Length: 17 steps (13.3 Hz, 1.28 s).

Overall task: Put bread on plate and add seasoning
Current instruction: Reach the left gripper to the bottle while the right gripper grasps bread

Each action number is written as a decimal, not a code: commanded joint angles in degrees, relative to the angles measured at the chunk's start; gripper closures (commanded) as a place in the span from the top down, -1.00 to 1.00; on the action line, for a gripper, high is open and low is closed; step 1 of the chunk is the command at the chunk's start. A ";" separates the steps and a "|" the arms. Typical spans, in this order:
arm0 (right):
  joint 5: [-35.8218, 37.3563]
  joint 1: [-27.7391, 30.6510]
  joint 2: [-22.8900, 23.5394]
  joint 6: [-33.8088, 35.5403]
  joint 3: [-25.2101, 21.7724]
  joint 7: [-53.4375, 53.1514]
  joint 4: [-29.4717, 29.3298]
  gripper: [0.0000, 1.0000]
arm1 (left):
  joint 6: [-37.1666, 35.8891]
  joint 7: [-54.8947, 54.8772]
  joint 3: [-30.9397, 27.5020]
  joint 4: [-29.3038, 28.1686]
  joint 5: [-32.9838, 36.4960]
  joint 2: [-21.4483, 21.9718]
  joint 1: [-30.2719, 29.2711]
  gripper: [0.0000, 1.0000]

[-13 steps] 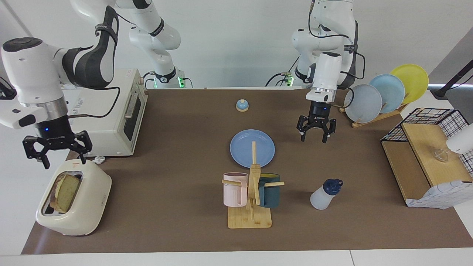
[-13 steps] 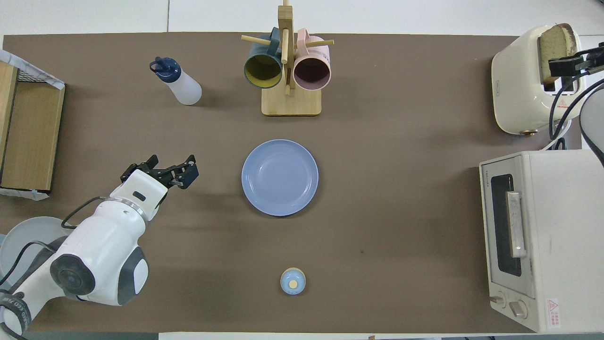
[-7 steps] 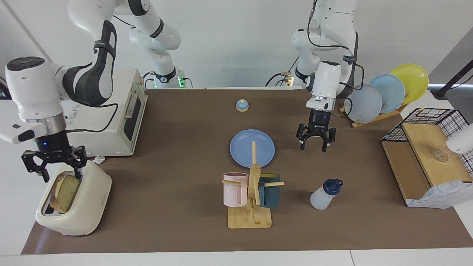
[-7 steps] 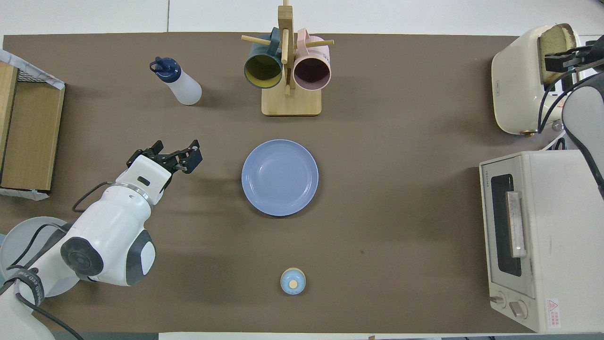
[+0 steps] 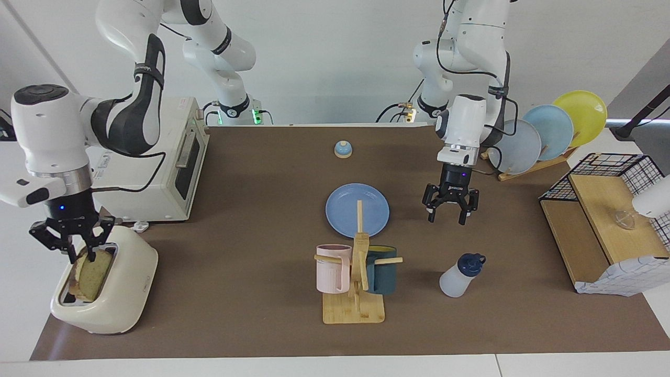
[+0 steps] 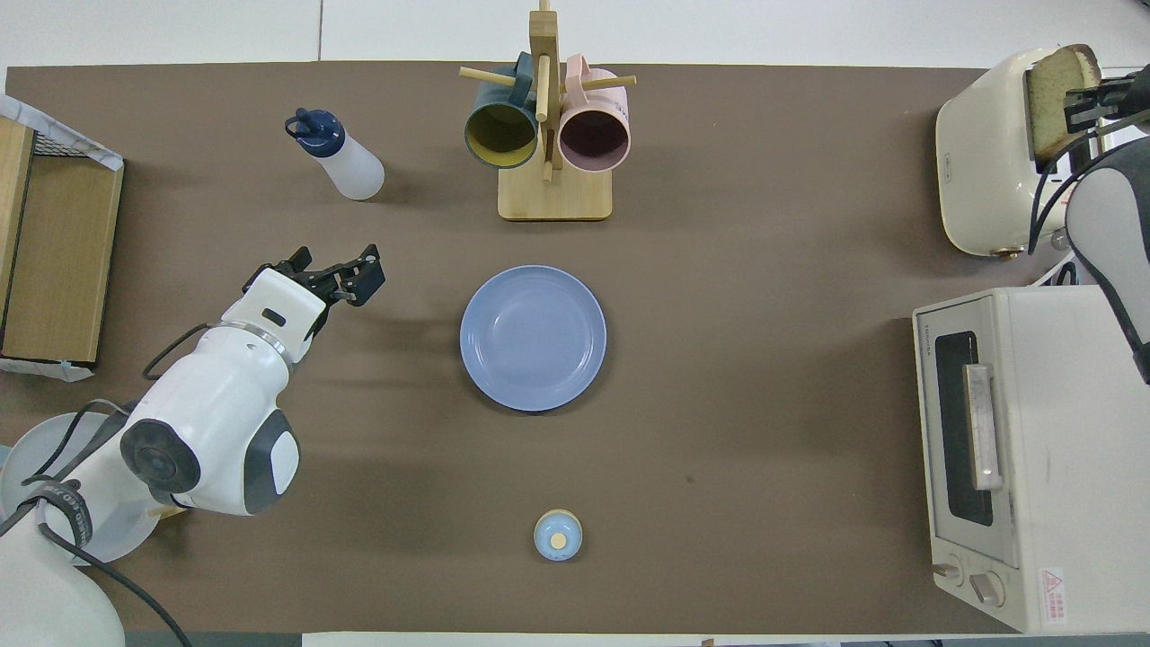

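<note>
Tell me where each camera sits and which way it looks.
Facing view: high across the table, looking back at the robots; both arms show, right gripper at the bread, left gripper beside the plate.
Overhead view: above the robots' end, looking steeply down; left arm, a sliver of the right.
Shared: same table, half a turn apart.

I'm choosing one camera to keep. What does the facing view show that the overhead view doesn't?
Facing only: both arms up to their bases, the upright plates in their rack, and the right claw down at the bread in the toaster. Overhead only: the insides of the hanging mugs. Both: plate, seasoning bottle, bell, left claw open.
</note>
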<state>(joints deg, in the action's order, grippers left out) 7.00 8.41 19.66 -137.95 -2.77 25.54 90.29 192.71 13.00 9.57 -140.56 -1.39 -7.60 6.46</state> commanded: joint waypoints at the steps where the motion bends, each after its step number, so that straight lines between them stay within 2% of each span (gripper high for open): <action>1: 1.09 0.81 1.08 -0.48 0.66 2.66 -1.34 -1.00 | 1.27 -0.08 -3.05 4.06 -0.10 -4.16 1.97 1.00; 3: 4.41 0.29 1.08 1.00 0.75 6.08 -1.95 -1.00 | 1.36 -0.08 -6.47 5.64 -0.10 -5.40 5.21 1.00; 5: 7.23 -0.24 0.38 5.90 1.36 8.55 -6.51 -1.00 | 1.36 -0.08 -11.91 8.01 -0.28 -8.03 10.56 1.00; 8: 8.21 -0.50 -0.41 18.89 3.99 13.13 -15.11 -1.00 | 1.45 0.01 -20.44 11.61 -0.37 -10.85 18.04 1.00; 9: 8.64 -1.20 -1.63 23.64 5.05 14.00 -17.31 -1.00 | 1.53 0.09 -21.16 11.71 -1.41 -11.64 19.63 1.00; 11: 9.79 -3.39 -4.44 26.49 6.89 17.87 -17.95 -1.00 | 1.53 0.09 -22.05 12.41 -2.39 -12.08 21.04 1.00; 13: 9.97 -8.83 -6.56 32.36 7.25 17.27 -18.21 -1.00 | 1.53 0.09 -24.23 13.12 -3.00 -13.48 23.67 1.00; 16: 7.34 -14.64 -8.84 35.54 7.69 14.73 -18.13 -1.00 | 1.80 0.01 -37.30 15.57 -9.23 -17.26 37.27 1.00; 17: 3.85 -15.53 -9.55 36.25 7.87 10.62 -17.17 -1.00 | 1.80 0.18 -38.47 15.84 -9.33 -17.44 38.09 1.00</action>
<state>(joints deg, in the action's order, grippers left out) 14.16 -6.27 11.47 -103.18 4.64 39.86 72.01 193.15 13.01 -23.98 -127.27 -8.81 -22.32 39.96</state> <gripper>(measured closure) 0.925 0.000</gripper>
